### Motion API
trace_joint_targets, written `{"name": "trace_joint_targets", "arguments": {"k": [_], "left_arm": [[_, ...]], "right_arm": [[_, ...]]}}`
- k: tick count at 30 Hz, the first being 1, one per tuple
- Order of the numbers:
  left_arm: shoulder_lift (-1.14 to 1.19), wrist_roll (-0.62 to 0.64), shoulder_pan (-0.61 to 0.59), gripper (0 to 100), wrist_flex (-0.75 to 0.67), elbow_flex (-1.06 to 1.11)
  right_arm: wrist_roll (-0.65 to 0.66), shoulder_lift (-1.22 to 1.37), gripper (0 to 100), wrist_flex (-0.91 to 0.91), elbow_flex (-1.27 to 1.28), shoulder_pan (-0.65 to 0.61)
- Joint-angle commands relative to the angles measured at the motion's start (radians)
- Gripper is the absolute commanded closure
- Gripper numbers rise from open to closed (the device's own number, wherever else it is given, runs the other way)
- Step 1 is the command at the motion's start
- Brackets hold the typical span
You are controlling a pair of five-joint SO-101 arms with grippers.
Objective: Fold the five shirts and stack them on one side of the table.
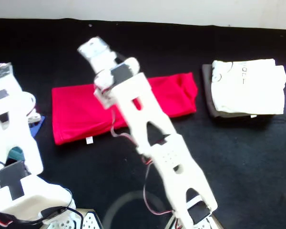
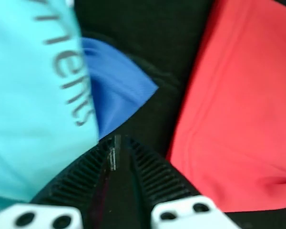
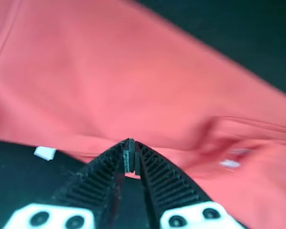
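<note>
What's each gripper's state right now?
Left gripper: closed, nothing visibly held.
Right gripper: closed at the red shirt edge; hold unclear.

A white wall (image 1: 181, 9) borders the black table (image 1: 248, 162).

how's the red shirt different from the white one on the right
The red shirt lies straight on the black table; the white shirt sits atop a dark folded garment. The red shirt is a long, wide rectangle; the white shirt is a more compact packet. The white shirt carries print; the red shirt looks plain. Both lie flat.
</note>
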Motion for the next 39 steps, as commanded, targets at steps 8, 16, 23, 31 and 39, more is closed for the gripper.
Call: {"name": "trace_joint_targets", "arguments": {"k": [8, 16, 23, 31, 39], "left_arm": [[0.041, 0.178, 0.125, 82, -0.014, -0.064], [0.259, 0.204, 0.116, 82, -0.008, -0.226], [0.401, 0.204, 0.147, 82, -0.008, -0.306], [0.530, 0.204, 0.255, 82, 0.193, -0.499], [0.748, 0.209, 0.297, 98, 0.416, -0.773]], "right_arm": [[-0.003, -0.364, 84.0, 0.013, 0.002, 0.213], [0.002, -0.803, 84.0, 0.012, 0.430, 0.262], [0.069, -1.244, 84.0, 0.010, 0.857, 0.269], [0.066, -1.458, 84.0, 0.010, 1.099, 0.440], [0.066, -1.595, 84.0, 0.010, 1.153, 0.550]]}}
